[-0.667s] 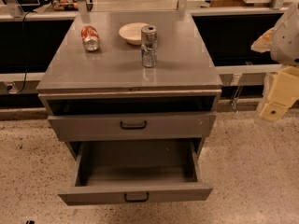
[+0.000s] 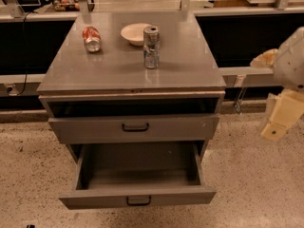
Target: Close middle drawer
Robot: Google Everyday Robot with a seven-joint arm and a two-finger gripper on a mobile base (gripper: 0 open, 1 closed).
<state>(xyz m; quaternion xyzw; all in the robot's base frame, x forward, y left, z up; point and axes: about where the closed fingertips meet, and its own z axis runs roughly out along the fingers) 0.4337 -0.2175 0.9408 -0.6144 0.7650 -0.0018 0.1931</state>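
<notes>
The grey metal cabinet stands in the middle of the view. The middle drawer is pulled far out towards me, empty inside, with a low flat front and a small black loop handle. Above it the top drawer stands slightly out, with a dark gap under the cabinet top and its own black handle. The lowest drawer is hidden beneath the open one. My gripper, cream-coloured, hangs in the air to the right of the cabinet at about top-drawer height, apart from it and touching nothing.
On the cabinet top lie a red can on its side, a white bowl and an upright silver can. Dark counters with a rail run behind. Speckled floor surrounds the cabinet.
My gripper has sunk a little on the right side. The drawers and the things on the cabinet top have not moved.
</notes>
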